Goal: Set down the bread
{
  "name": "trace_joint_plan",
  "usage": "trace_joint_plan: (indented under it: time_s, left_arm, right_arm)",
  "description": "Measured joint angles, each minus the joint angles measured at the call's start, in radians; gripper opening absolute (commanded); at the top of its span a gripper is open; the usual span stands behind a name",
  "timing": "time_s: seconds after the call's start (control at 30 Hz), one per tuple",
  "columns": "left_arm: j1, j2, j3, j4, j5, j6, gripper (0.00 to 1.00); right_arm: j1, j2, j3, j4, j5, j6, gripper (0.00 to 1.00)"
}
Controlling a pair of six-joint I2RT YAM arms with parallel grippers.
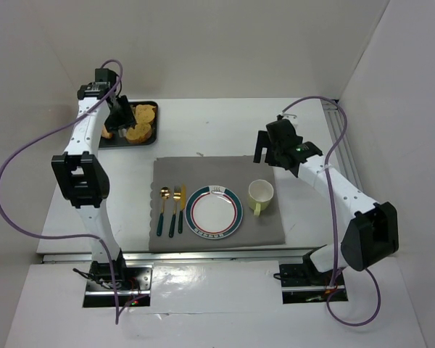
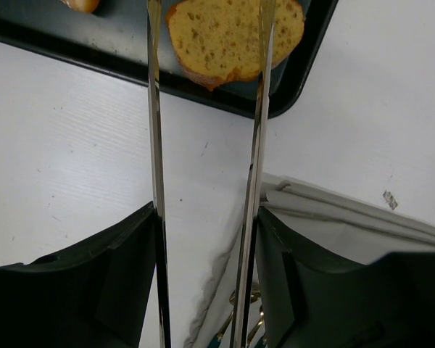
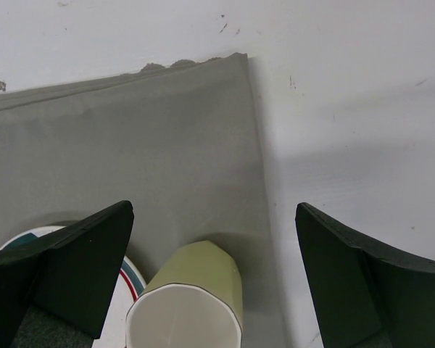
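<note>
Fingers (image 2: 206, 181) above tray's (image 2: 304, 65) bread (image 2: 232, 36)

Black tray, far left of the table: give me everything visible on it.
The black tray is a shallow, dark, rounded-corner tray that looks like plastic or metal, lying flat on the white table beyond the grey mat's far-left corner. It holds tan-orange bread pieces; the left wrist view shows one as a porous slice lying near the tray's corner, another cut off at the frame edge. The left gripper hangs over it, covering part of it, jaws apart with metal tongs between them.
</note>
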Motion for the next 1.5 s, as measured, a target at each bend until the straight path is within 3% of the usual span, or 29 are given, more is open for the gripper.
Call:
trace_joint_plan:
  time_s: [0.5,0.93,1.07,1.27,1.5]
  left_arm:
    - [0.049,0.188,0.169,0.024,0.007,-0.050,0.67]
    - [0.083,0.288,0.248,0.083,0.109,-0.074,0.66]
    - [0.094,0.291,0.248,0.092,0.110,-0.078,0.53]
    - [0.104,0.289,0.241,0.093,0.110,-0.079,0.18]
    - [0.103,0.186,0.103,0.111,0.100,-0.069,0.02]
  right_arm:
    - [0.014,0.056,0.025,-0.001,0.000,-0.002,1.00]
    - [0.040,0.064,0.036,-0.002,0.013,-0.003,1.00]
    - [0.040,0.064,0.036,-0.002,0.019,-0.003,1.00]
    - [0.049,0.072,0.037,-0.002,0.024,-0.002,1.00]
    - [0.078,0.083,0.038,-0.002,0.032,-0.001,1.00]
